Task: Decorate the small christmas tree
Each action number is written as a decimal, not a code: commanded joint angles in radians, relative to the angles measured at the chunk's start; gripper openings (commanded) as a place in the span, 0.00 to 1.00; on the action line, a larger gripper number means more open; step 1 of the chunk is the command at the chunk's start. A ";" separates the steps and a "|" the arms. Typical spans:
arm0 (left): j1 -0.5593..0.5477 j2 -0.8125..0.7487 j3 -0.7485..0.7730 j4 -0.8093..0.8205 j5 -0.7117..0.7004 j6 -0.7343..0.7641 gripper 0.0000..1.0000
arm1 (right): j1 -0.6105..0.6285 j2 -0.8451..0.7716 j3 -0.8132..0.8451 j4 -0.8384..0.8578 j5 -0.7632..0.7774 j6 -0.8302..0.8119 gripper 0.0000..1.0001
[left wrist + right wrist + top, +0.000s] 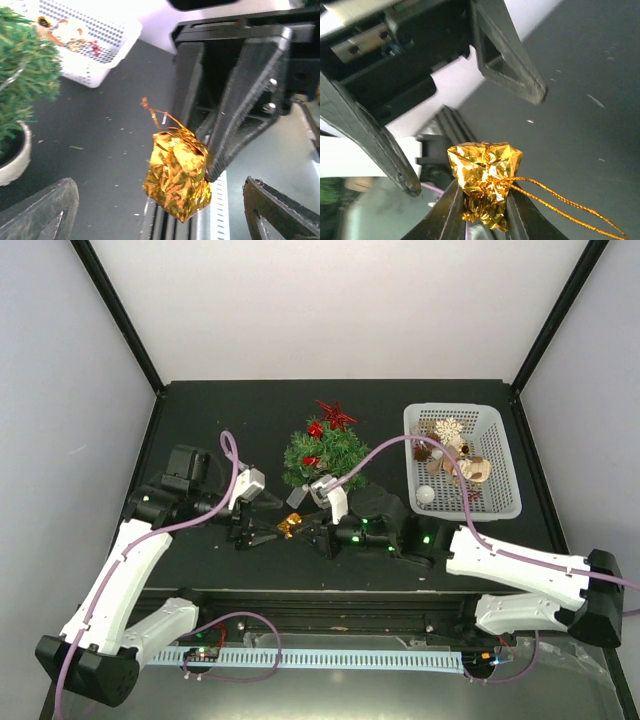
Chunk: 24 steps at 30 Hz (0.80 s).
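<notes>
The small christmas tree (322, 455), dark green in a white pot, stands at mid-table with a red star (335, 415) on top; it also shows in the left wrist view (22, 70). My right gripper (303, 527) is shut on a gold foil gift ornament (288, 525) and holds it above the table in front of the tree. In the right wrist view the ornament (485, 175) sits between my gripper's (485, 212) fingertips, its gold string trailing right. My left gripper (262, 533) is open, facing the ornament (177, 175), with its fingers (45, 210) wide on either side.
A white mesh basket (500, 440) of ornaments stands at the back right, also in the left wrist view (100, 65). The two arms meet close together just in front of the tree, well back from the black rail and white slotted strip (330, 655).
</notes>
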 commanded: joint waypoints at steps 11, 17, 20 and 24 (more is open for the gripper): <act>0.018 0.000 -0.031 0.179 -0.263 -0.137 0.93 | 0.152 0.308 0.294 -0.927 0.669 -0.251 0.17; 0.018 0.012 -0.046 0.181 -0.281 -0.131 0.96 | 0.190 0.143 0.240 -0.799 0.536 -0.365 0.18; 0.018 0.016 -0.050 0.179 -0.277 -0.125 0.96 | 0.192 0.011 0.180 -0.687 0.398 -0.433 0.18; 0.017 0.016 -0.056 0.169 -0.246 -0.108 0.96 | 0.193 -0.122 0.109 -0.591 0.207 -0.515 0.22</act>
